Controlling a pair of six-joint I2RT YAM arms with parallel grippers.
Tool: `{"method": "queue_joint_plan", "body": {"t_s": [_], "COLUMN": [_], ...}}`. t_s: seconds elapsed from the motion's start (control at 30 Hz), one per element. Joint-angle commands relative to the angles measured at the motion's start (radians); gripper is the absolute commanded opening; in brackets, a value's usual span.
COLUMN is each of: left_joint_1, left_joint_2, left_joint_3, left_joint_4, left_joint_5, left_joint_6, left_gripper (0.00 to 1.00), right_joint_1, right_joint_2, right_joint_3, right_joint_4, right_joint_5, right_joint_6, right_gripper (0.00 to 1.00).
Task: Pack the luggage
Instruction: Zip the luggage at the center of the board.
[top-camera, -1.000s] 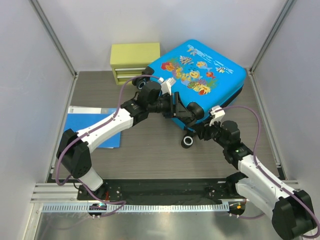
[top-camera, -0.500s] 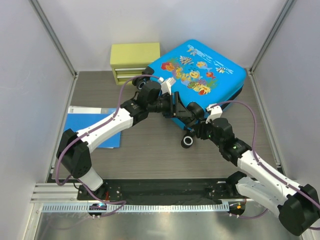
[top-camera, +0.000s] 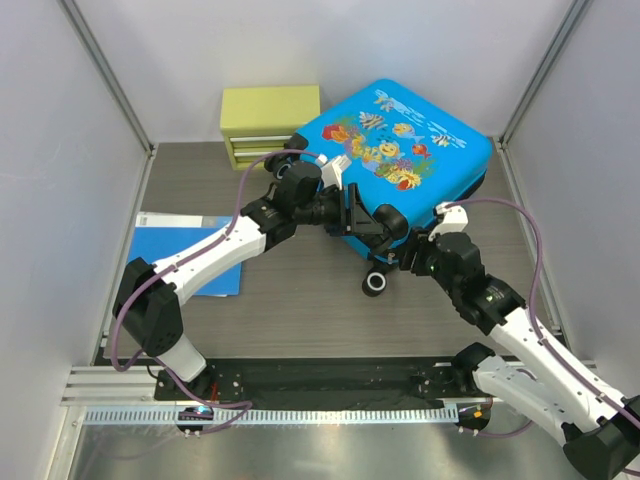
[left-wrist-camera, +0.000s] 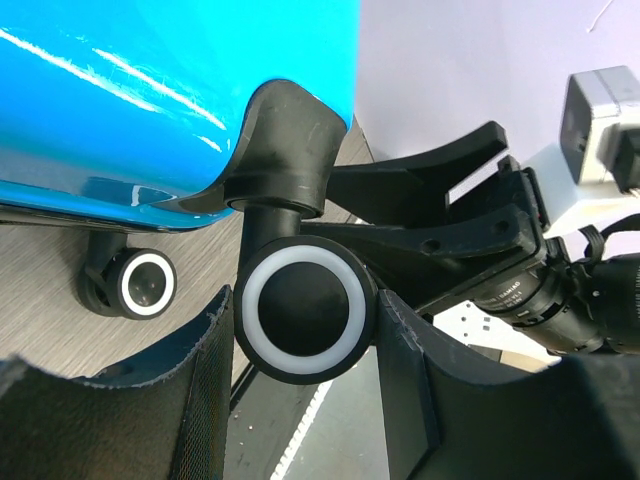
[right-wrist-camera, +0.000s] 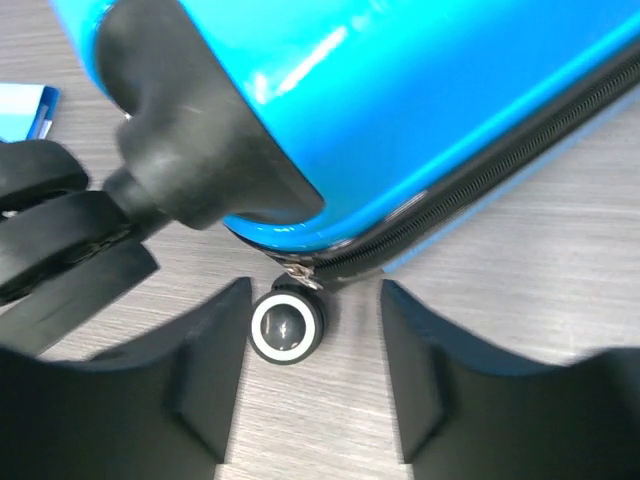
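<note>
The luggage (top-camera: 410, 140) is a closed bright-blue suitcase with a fish print, lying at the back right. My left gripper (top-camera: 378, 225) reaches across to its near corner and is shut on the upper black wheel (left-wrist-camera: 305, 310), which fills the gap between the fingers (left-wrist-camera: 400, 350). My right gripper (top-camera: 408, 258) hovers open just right of that corner. In the right wrist view the lower wheel (right-wrist-camera: 287, 325) rests on the table beside the left fingertip of my right gripper (right-wrist-camera: 315, 295), with the zip pull (right-wrist-camera: 300, 270) above it. Nothing is between those fingers.
A yellow-green drawer box (top-camera: 270, 122) stands at the back, left of the suitcase. A flat blue folder (top-camera: 190, 255) lies at the left, partly under the left arm. White walls and metal posts enclose the table. The two grippers are close together at the suitcase corner.
My right gripper has drawn back to the right, away from the suitcase corner, and its jaws have widened. The left arm and the suitcase have not moved.
</note>
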Motion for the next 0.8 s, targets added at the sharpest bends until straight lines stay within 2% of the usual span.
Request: {"method": "queue_joint_plan", "body": {"t_s": [0.0, 0.07, 0.1, 0.2, 0.37, 0.6, 0.77], "left_joint_1": [0.094, 0.095, 0.097, 0.098, 0.101, 0.101, 0.103], "left_joint_2": [-0.034, -0.035, -0.034, -0.037, -0.037, -0.028, -0.025], "left_joint_3": [0.064, 0.065, 0.067, 0.064, 0.064, 0.065, 0.061], "left_joint_4": [0.129, 0.129, 0.129, 0.129, 0.129, 0.137, 0.142], "left_joint_5": [-0.182, -0.179, -0.179, -0.175, -0.175, -0.174, -0.172], "left_joint_6": [0.053, 0.053, 0.053, 0.053, 0.053, 0.046, 0.043], "left_gripper": [0.00, 0.00, 0.00, 0.00, 0.00, 0.00, 0.00], "right_joint_1": [0.005, 0.005, 0.005, 0.005, 0.016, 0.107, 0.171], "right_joint_2": [-0.028, -0.044, -0.049, -0.063, -0.040, -0.040, -0.009], "right_joint_3": [-0.018, -0.033, -0.044, -0.089, -0.164, -0.237, -0.296], "right_joint_4": [-0.011, 0.014, 0.013, 0.057, 0.175, 0.272, 0.428], "right_joint_5": [0.066, 0.134, 0.161, 0.120, 0.052, 0.118, 0.162], "right_joint_6": [0.071, 0.158, 0.205, 0.243, 0.179, 0.146, 0.126], "right_gripper": [0.69, 0.76, 0.83, 0.94, 0.93, 0.88, 0.84]}}
